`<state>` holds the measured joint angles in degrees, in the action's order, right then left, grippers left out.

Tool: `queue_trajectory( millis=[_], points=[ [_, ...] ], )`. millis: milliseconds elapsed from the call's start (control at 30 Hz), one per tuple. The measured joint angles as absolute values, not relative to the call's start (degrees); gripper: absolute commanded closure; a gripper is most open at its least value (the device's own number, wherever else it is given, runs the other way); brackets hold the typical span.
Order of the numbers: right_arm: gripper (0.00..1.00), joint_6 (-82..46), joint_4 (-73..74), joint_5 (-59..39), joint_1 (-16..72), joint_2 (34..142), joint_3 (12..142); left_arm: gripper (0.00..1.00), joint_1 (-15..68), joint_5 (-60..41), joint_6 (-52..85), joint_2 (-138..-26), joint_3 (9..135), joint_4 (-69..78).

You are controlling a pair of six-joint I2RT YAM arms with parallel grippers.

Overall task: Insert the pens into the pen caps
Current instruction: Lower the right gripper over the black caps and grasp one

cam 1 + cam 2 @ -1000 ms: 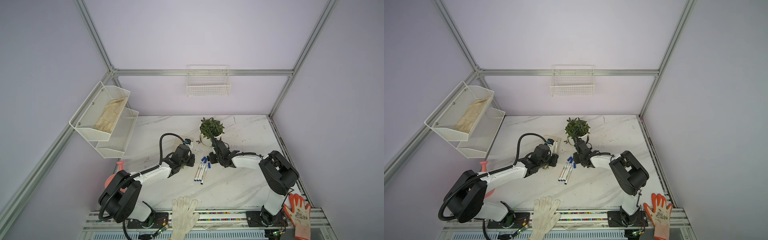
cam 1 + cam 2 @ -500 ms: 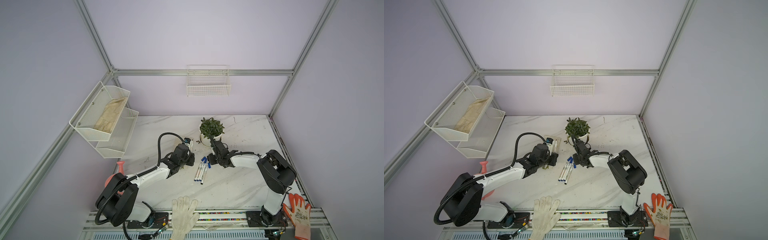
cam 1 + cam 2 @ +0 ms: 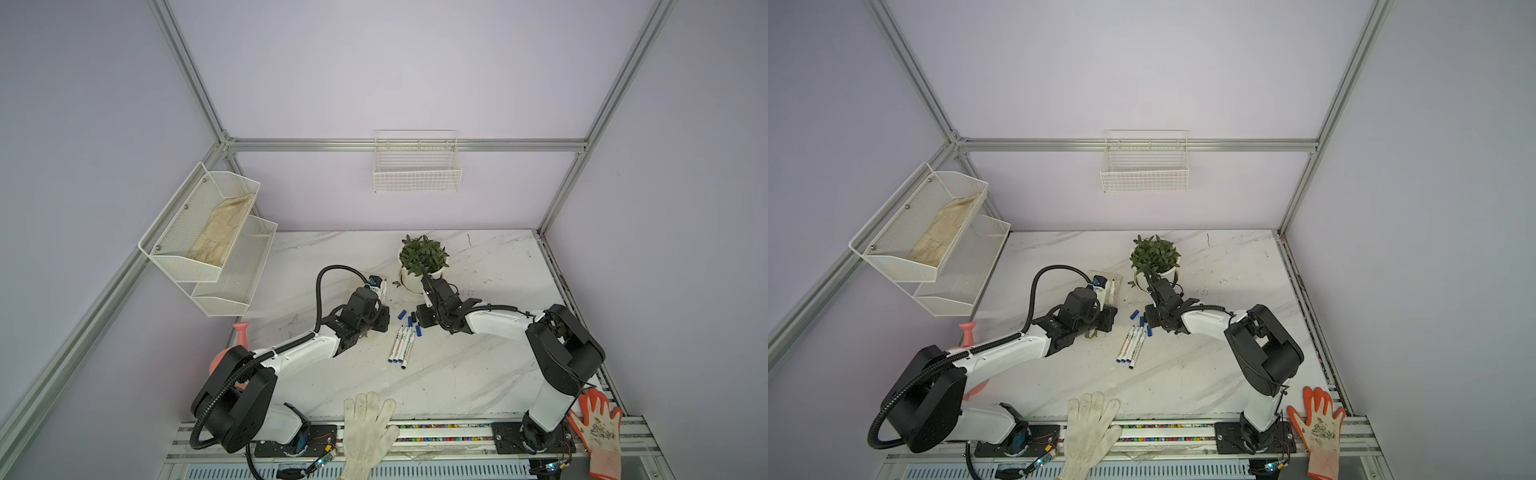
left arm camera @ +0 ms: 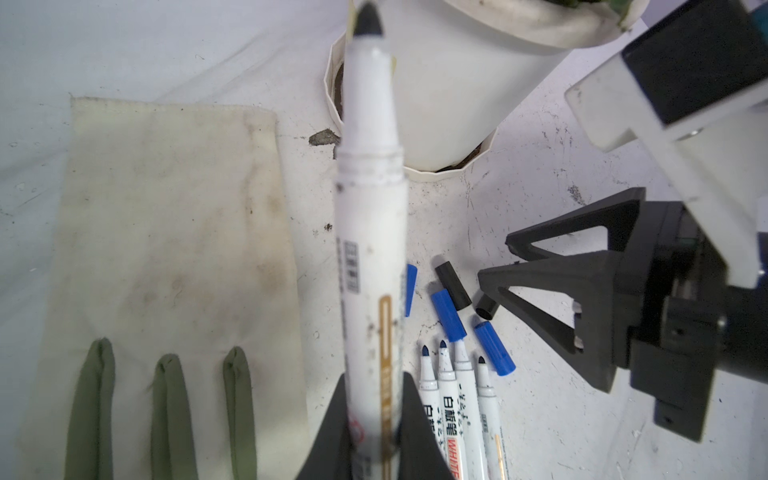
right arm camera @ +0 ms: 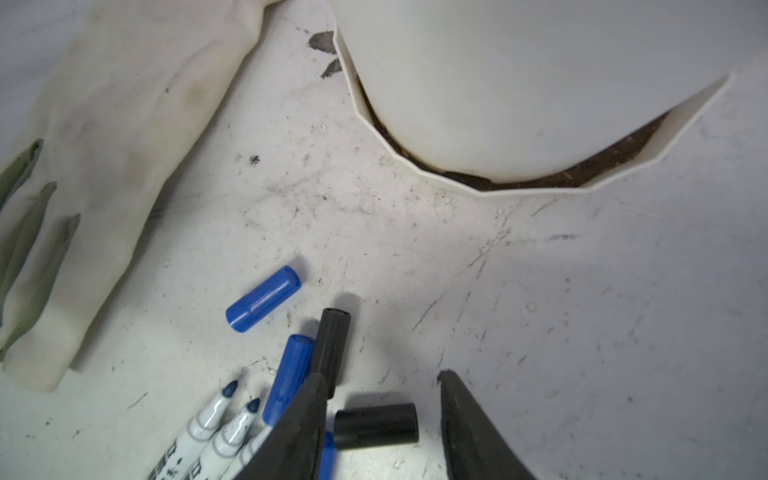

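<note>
The step in hand looks like picking up a cap for the pen already held; the left gripper is clenched on a black-tipped pen, whose nib juts forward over the table towards the plant pot; the right gripper is released, its jaws standing apart around a black cap that lies flat on the table; the cap's length runs from one jaw to the other, with one end close against a jaw and a clear gap at the other; closing like this would probably pinch it end to end and block its mouth, so turning the wrist first, so that the pads meet the cap's round sides, seems wiser; the grip is best taken near the closed end, leaving the mouth free to face the nib; a second black cap and a blue cap sit right beside the outside of one jaw, so any turn should be slow to avoid scattering them; another blue cap lies apart, and four uncapped pens lie side by side between the arms; compared with a second ago, both grippers stand in much the same spots in a top view and the four pens lie as they did, though the right arm's elbow sits slightly differently and its jaws appear to have spread wider.
</note>
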<state>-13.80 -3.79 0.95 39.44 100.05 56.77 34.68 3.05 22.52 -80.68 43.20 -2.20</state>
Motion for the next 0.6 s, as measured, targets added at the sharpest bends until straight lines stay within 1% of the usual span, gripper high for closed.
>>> queue_trajectory(
  millis=[133, 233, 600],
  points=[
    [0.45, -13.6, -5.7, 0.6, 39.4, 100.0, 56.8, 1.0, 34.7, 3.0, 22.5, -81.1, 43.2, -1.7],
    [0.43, -13.7, -6.3, 0.6, 39.5, 100.0, 56.8, 1.0, 34.7, 2.8, 22.5, -82.4, 43.2, -1.4],
    [0.42, -13.7, -6.5, 0.7, 39.9, 101.1, 56.0, 1.0, 34.7, 2.3, 22.4, -82.8, 43.2, -1.3]
  ],
)
